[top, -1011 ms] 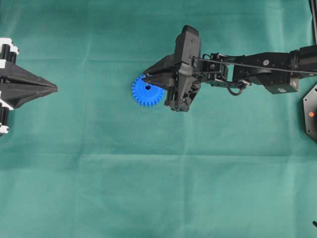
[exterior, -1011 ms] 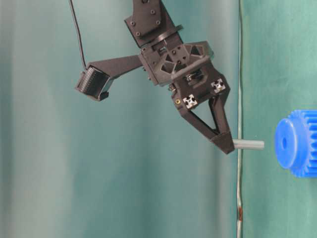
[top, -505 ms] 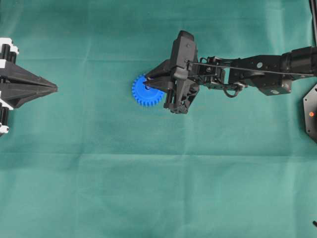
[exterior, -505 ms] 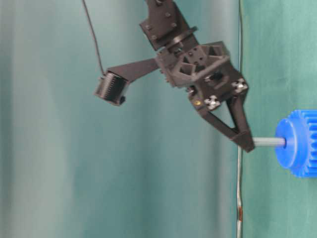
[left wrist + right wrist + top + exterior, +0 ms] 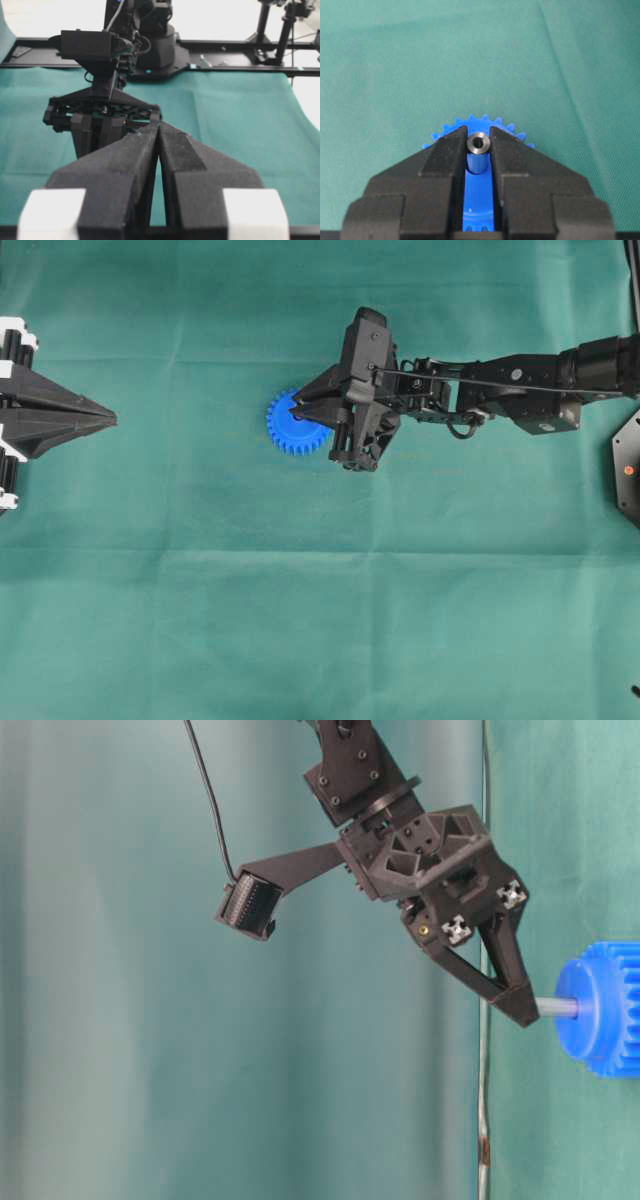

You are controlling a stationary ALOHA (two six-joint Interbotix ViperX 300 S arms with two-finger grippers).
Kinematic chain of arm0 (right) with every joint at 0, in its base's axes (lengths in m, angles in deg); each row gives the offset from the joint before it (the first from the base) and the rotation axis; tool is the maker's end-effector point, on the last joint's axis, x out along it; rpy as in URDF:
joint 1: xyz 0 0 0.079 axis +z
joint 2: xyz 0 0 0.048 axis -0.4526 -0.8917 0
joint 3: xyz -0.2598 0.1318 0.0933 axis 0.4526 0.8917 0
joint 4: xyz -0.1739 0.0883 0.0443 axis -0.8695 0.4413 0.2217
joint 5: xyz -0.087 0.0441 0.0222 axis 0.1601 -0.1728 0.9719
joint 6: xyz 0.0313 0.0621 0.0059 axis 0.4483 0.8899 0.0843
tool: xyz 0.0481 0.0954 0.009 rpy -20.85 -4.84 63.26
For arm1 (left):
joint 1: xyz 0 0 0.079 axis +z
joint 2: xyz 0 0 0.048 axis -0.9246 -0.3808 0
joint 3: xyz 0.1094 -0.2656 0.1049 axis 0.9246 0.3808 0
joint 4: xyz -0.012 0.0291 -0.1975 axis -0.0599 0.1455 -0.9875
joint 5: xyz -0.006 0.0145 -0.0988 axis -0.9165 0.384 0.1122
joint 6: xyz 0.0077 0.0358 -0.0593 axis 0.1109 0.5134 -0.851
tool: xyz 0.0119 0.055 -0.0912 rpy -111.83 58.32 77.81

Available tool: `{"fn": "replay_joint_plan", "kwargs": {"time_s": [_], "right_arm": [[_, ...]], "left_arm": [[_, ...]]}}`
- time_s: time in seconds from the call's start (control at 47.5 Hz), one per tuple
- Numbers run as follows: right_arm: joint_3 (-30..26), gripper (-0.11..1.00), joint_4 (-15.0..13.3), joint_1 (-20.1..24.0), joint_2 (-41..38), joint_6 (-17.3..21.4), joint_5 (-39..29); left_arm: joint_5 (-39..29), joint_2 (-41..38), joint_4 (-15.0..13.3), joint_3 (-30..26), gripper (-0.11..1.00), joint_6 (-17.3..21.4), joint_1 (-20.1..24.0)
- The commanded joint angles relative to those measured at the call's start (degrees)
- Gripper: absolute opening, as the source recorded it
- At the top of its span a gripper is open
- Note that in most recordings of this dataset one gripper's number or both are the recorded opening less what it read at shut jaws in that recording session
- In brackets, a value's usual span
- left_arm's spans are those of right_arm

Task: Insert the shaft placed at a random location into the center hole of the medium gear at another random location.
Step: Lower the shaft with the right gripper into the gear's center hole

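The blue medium gear (image 5: 291, 427) lies flat on the green cloth; it also shows in the table-level view (image 5: 600, 1010) and the right wrist view (image 5: 479, 187). My right gripper (image 5: 297, 406) is shut on the silvery shaft (image 5: 557, 1008), whose top end shows between the fingertips (image 5: 478, 143). The shaft's lower end is in the gear's center hole, which is hidden by it. My left gripper (image 5: 112, 420) is shut and empty at the far left, well away from the gear; its closed tips show in the left wrist view (image 5: 158, 125).
The right arm (image 5: 500, 385) stretches in from the right edge. A black base plate (image 5: 627, 470) sits at the right edge. The green cloth (image 5: 320, 620) covers the table.
My right gripper has moved down onto the gear with the shaft. The shaft went from hanging free of the gear to entering its center hole. The left gripper has not moved.
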Motion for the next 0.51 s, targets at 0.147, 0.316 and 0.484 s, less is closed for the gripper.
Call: {"fn": "replay_joint_plan", "kwargs": {"time_s": [0.147,0.316,0.484], "right_arm": [[-1.4,0.14,0.3,-0.2,-0.3,0.6,1.4],[-1.8,0.14,0.3,-0.2,-1.1,0.6,1.5],[-1.8,0.14,0.3,-0.3,-1.7,0.6,1.5]], "left_arm": [[0.3,-0.2,0.1,-1.5,0.0,0.0,-0.1],[0.2,-0.2,0.1,-1.5,0.0,0.0,-0.1],[0.1,-0.2,0.1,-1.5,0.0,0.0,-0.2]]}}
